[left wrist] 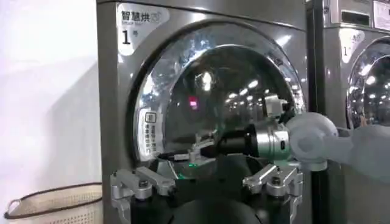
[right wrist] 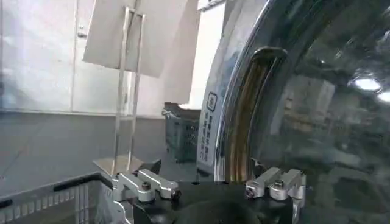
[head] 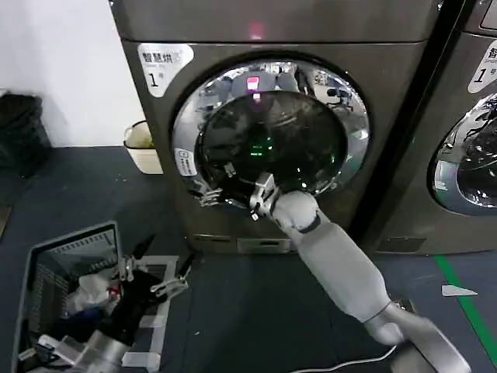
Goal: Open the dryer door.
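The dryer (head: 272, 23) is dark bronze-grey with a white "1" sticker (head: 163, 66) and a pink light. Its dryer door (head: 272, 132), a chrome rim around dark glass, lies against the front. My right gripper (head: 224, 186) is open at the door's lower left rim, beside the small label. In the right wrist view the right gripper (right wrist: 211, 192) faces the handle recess (right wrist: 250, 115) in the rim. From the left wrist view the door (left wrist: 231, 91) and the right gripper (left wrist: 195, 149) stand ahead. My left gripper (head: 151, 278) hangs open and low near the floor, holding nothing.
A second like machine (head: 474, 140) stands close on the right. A cream bin (head: 142, 148) sits left of the dryer by the white wall. A grey crate (head: 46, 287) with laundry is at the lower left. Green tape (head: 466, 303) marks the dark floor.
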{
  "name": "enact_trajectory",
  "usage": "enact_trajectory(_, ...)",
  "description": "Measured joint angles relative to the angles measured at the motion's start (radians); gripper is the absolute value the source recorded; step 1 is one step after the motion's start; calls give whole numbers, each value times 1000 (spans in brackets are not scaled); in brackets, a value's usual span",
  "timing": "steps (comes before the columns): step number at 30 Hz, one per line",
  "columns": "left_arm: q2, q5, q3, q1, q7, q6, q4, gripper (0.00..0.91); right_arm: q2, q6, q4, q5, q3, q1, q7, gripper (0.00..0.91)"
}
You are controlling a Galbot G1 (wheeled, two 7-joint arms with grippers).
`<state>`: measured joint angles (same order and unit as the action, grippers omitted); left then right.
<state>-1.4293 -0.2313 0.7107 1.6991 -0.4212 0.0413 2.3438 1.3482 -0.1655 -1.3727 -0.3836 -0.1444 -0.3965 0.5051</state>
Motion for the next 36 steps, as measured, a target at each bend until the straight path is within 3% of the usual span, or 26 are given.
enact_trajectory(15, -4, 0, -2, 1, -4, -2, -1, 907, 12, -6, 8, -49, -30, 22, 50, 907)
enact_trajectory(24, -2, 24, 3, 2, 35, -7, -6, 907, -36, -19, -68, -86, -22, -15, 122, 907)
enact_trajectory(31, 2, 29, 18, -7, 29, 20, -7, 907, -56, 32, -133, -78, 11, -58, 202, 907)
enact_trajectory(36, 13, 10, 43, -19, 9, 48, -1, 907, -89, 10, -164, -130, 43, -90, 285, 907)
